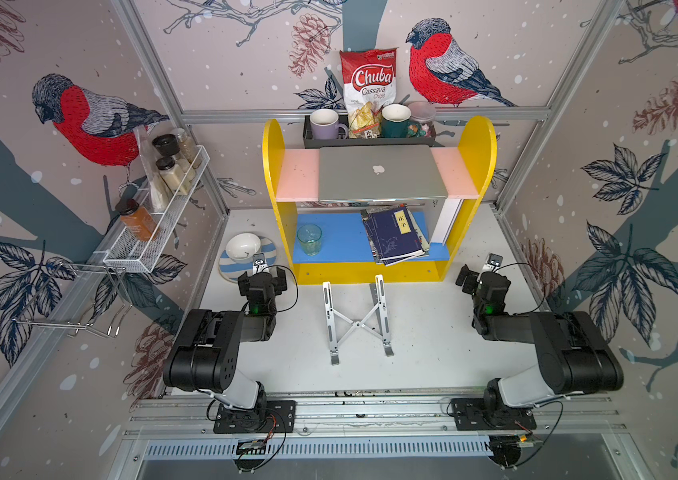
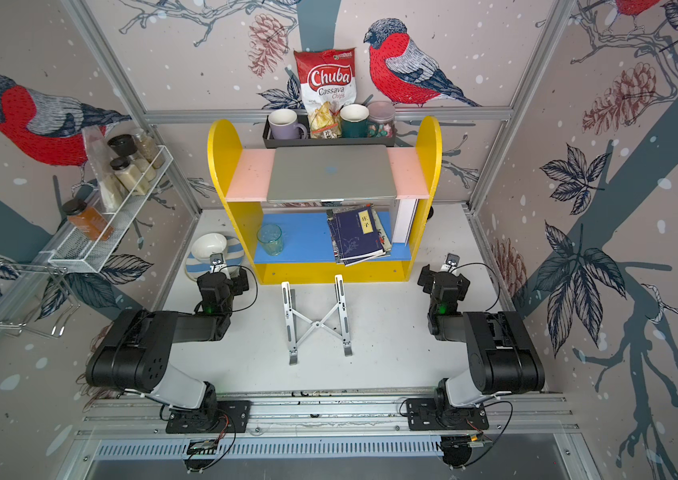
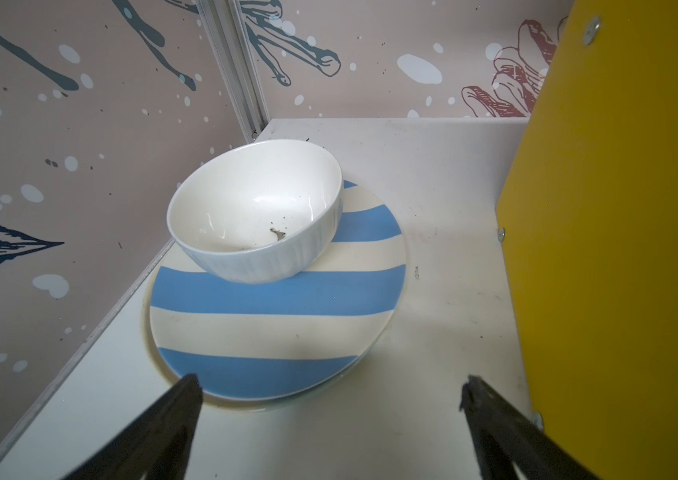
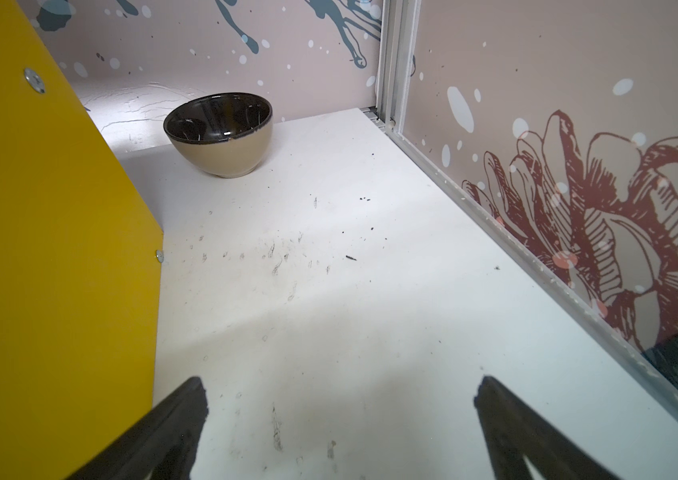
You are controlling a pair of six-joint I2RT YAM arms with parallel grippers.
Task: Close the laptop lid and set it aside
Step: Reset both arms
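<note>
Work looks nearly finished; the laptop lies flat on the pink shelf of the yellow rack, in the upper middle of both top views, and the laptop lid is down, logo facing up. The folding stand stands bare at the centre of the frame. The left gripper hangs with jaws spread wide and holds nothing, near the striped plate and its white bowl; the right gripper is also spread and empty, over bare table at the right of the rack. I judge that the only step left is to hold the arms clear; to do it well, keep both low and away from the rack, because the front edge of the laptop seems to reach a little past the shelf, and a knock could slide it off.
</note>
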